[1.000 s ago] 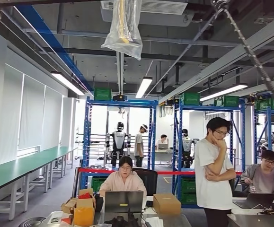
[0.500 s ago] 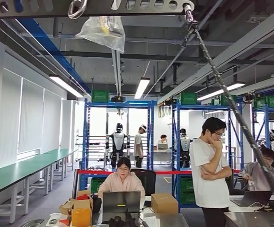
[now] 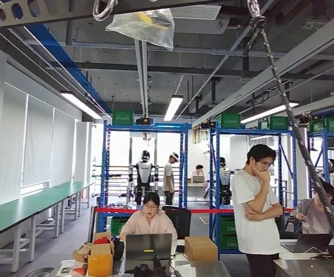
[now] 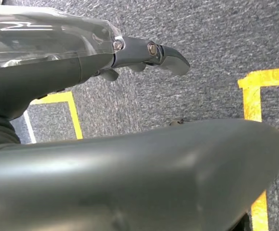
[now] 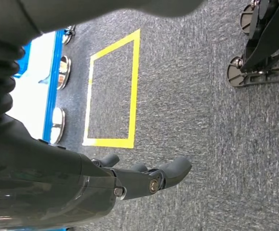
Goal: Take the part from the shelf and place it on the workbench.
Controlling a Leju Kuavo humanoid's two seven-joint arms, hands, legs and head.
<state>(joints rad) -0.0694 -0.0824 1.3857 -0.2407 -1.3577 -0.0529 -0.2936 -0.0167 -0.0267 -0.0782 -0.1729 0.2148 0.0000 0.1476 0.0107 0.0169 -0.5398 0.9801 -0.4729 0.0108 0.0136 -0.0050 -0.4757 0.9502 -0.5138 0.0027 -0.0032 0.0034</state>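
I see my left hand (image 4: 145, 50) hanging over the grey carpet floor (image 4: 210, 43), fingers out straight, holding nothing. My right hand (image 5: 149, 178) hangs the same way, near a yellow tape square (image 5: 112, 91). I cannot tell where the part is. Far ahead stand blue shelves (image 3: 145, 167).

Right hand (image 5: 145, 178) empty, fingers extended, above grey carpet (image 5: 203, 96), yellow square (image 5: 112, 91)

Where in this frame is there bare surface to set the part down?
The long green-topped workbench along the white wall looks bare. The near desk is crowded: brown cardboard boxes, a grey laptop. The left hand and right hand hang over grey carpet, holding nothing.
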